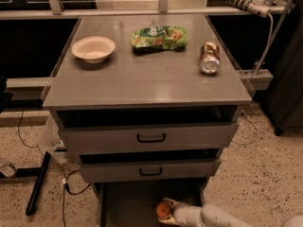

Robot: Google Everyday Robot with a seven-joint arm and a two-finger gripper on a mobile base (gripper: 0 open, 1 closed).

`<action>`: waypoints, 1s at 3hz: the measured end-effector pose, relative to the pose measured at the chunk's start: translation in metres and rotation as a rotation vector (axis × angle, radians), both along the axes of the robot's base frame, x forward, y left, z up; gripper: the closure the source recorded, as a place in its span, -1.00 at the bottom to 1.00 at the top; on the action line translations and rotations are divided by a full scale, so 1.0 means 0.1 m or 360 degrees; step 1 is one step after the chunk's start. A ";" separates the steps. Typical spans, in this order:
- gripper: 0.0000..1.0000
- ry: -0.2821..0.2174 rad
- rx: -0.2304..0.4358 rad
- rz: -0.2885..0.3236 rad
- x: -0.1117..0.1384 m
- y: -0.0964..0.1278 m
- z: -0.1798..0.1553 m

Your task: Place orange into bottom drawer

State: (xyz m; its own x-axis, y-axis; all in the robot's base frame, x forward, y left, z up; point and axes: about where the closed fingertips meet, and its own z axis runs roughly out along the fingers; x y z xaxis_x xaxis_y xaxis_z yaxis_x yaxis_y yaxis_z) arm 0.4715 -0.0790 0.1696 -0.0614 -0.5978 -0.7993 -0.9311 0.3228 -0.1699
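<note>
The gripper (168, 209) clasps the orange (162, 211) low over the open bottom drawer (128, 202), below the front edge of the tabletop (142, 79), right of its middle. Carrying looks done; 1 step seems left: releasing it inside.

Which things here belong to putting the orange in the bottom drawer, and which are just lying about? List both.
Job: orange, held by the gripper low in view, at the open bottom drawer.

Lying about: white bowl, green snack bag and crushed can on the cabinet top; the two upper drawers.
</note>
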 end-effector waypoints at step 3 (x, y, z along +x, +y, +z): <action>0.64 -0.0013 0.0076 -0.0025 0.14 0.09 -0.35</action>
State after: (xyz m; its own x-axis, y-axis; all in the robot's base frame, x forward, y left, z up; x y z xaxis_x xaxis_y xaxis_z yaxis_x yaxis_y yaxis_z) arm 0.4851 -0.0702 0.1343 -0.0636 -0.5579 -0.8275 -0.9245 0.3452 -0.1617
